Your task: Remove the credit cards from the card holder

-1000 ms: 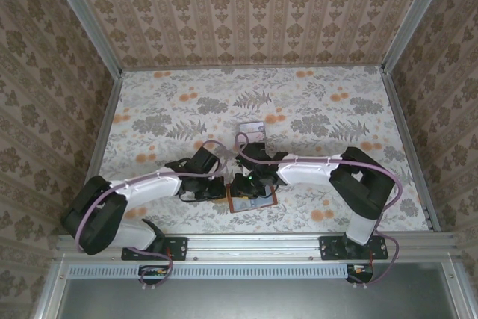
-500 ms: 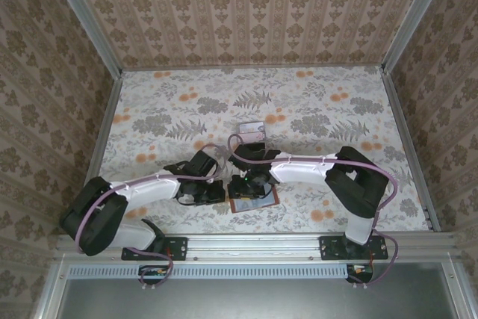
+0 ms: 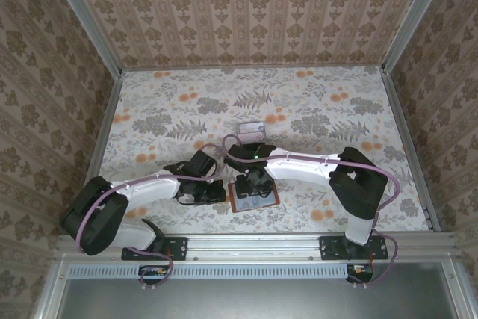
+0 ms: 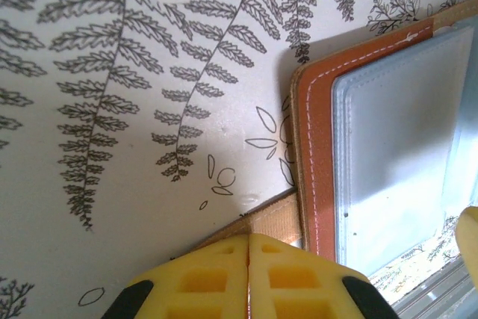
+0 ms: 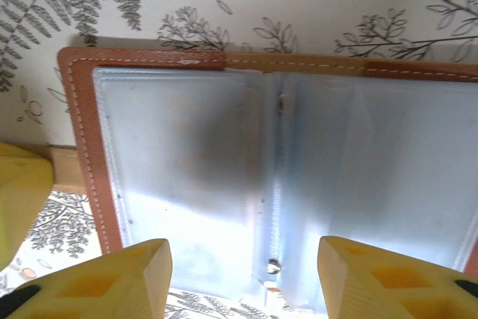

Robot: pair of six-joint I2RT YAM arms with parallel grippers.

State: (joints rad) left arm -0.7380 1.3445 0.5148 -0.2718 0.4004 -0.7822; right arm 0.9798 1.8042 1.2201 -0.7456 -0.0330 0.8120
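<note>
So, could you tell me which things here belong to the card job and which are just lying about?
Job: card holder, lying open; right gripper, jaws apart over it; left gripper, jaws shut at its corner.
Lying about: small pale box, farther back on the table.

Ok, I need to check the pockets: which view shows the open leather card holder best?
Right wrist: the reddish-brown leather card holder lies open, both grey-blue panels visible. Left wrist catches one corner; top external shows it small, partly covered.
</note>
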